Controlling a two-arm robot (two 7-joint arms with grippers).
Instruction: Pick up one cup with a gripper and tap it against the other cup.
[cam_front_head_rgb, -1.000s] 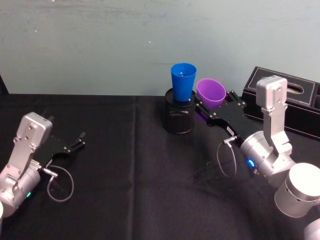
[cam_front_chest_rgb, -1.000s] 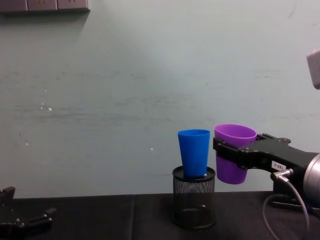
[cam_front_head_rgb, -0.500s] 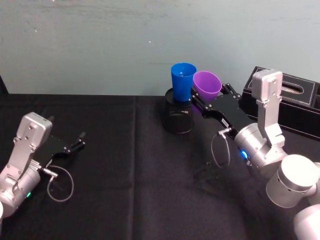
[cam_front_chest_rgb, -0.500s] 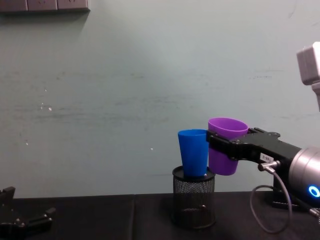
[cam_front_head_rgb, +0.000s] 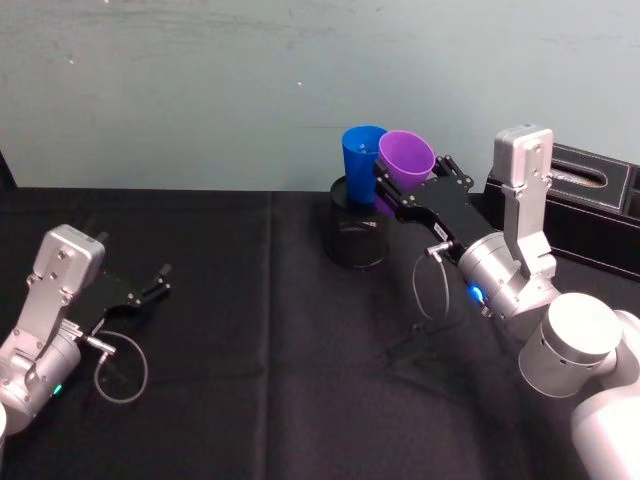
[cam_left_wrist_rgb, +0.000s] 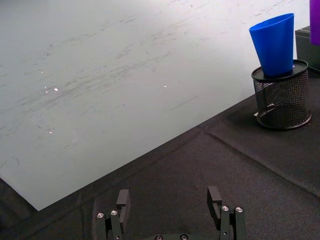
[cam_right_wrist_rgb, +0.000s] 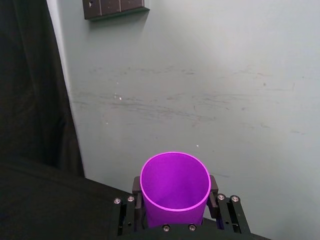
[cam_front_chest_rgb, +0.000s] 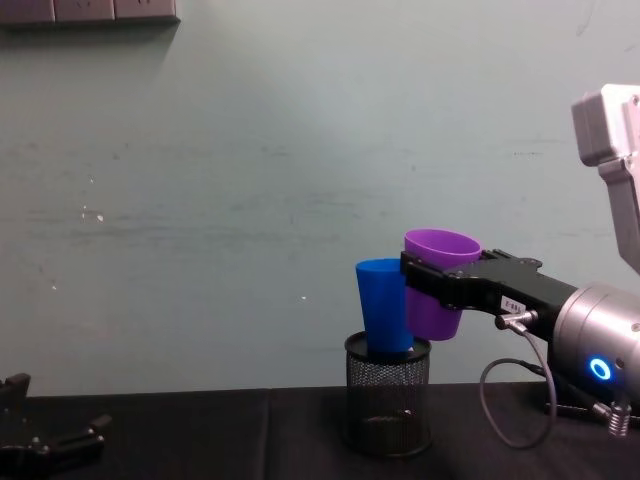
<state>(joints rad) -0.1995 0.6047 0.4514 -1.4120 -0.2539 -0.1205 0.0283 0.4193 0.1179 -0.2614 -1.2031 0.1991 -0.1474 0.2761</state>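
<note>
Plainly, we are gripping the purple tumbler (cam_front_head_rgb: 407, 158) in our right gripper (cam_front_head_rgb: 392, 193), whose two fingers are clamping the cup's upper wall and hiding that part in the head and chest views. We are holding it aloft, tilted, right beside the blue tumbler (cam_front_head_rgb: 358, 160), which is standing on top of the black wire-mesh pen holder (cam_front_head_rgb: 356, 238). One finger is covering the seam in the chest view, so we cannot tell whether the cups are touching. The left wrist view is cutting the purple cup to a sliver, showing a gap beside the blue one. The right wrist view is looking into its open mouth. Our left gripper (cam_front_head_rgb: 158, 278) is sitting low over the black tablecloth (cam_front_head_rgb: 250, 380), well to the left, fingers spread wide and holding nothing.
</note>
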